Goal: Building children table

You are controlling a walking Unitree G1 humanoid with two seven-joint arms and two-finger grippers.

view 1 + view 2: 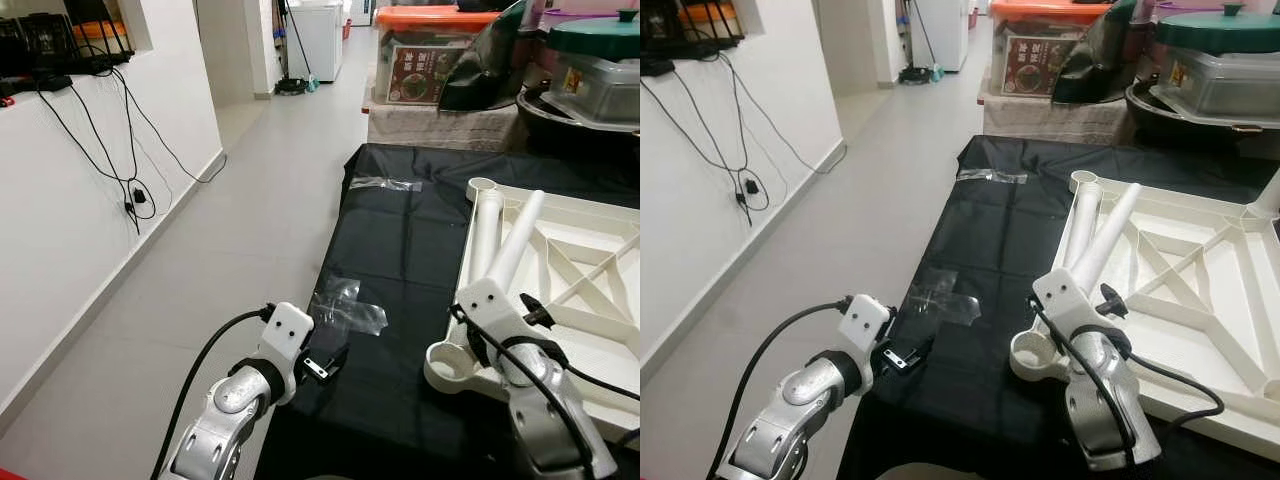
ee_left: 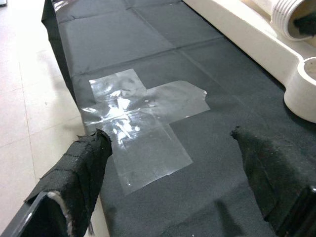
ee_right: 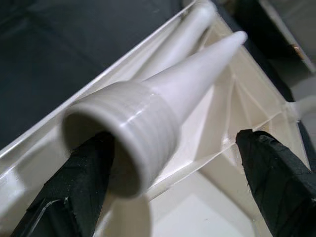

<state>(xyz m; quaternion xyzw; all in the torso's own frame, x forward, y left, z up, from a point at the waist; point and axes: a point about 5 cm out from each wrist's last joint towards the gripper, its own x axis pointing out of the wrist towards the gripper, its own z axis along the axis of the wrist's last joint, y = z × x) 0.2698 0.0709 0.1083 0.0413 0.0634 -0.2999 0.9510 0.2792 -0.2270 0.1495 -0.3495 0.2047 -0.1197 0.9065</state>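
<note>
Table leg [image 3: 163,106] found lying on upturned tabletop [image 1: 585,300] near its left edge, threaded end in front of spread right gripper's left finger, ungripped. Should close squarely on threads. Left gripper [image 2: 182,182] open, empty.

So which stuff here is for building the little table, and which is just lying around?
For the table: upside-down white tabletop; white legs on it; right claw by a leg.

Just lying around: clear tape on black cloth; orange-lidded box; wall cables.
</note>
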